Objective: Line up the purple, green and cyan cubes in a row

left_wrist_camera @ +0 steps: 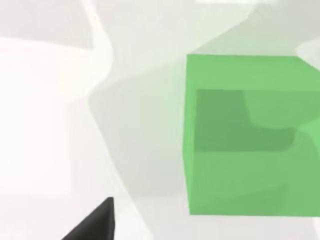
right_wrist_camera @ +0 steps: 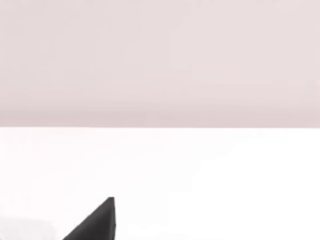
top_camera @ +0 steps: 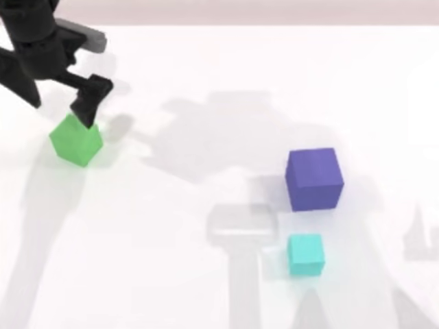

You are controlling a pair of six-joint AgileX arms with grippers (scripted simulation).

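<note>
The green cube (top_camera: pixel 76 140) sits at the table's far left, turned a little askew. My left gripper (top_camera: pixel 64 113) hovers just behind it, open, with one dark fingertip (top_camera: pixel 90 113) at the cube's back right corner. In the left wrist view the green cube (left_wrist_camera: pixel 250 135) fills the right half and one fingertip (left_wrist_camera: pixel 100 222) shows apart from it, not touching. The purple cube (top_camera: pixel 314 179) stands right of centre, with the smaller cyan cube (top_camera: pixel 305 253) just in front of it, a small gap between them. My right arm is outside the top view; its wrist view shows one fingertip (right_wrist_camera: pixel 102 222) over bare table.
The white table (top_camera: pixel 206 288) runs to a pale wall (right_wrist_camera: pixel 160 60) at the back. Arm shadows fall across the table's middle and its right edge. A wide bare stretch lies between the green cube and the other two.
</note>
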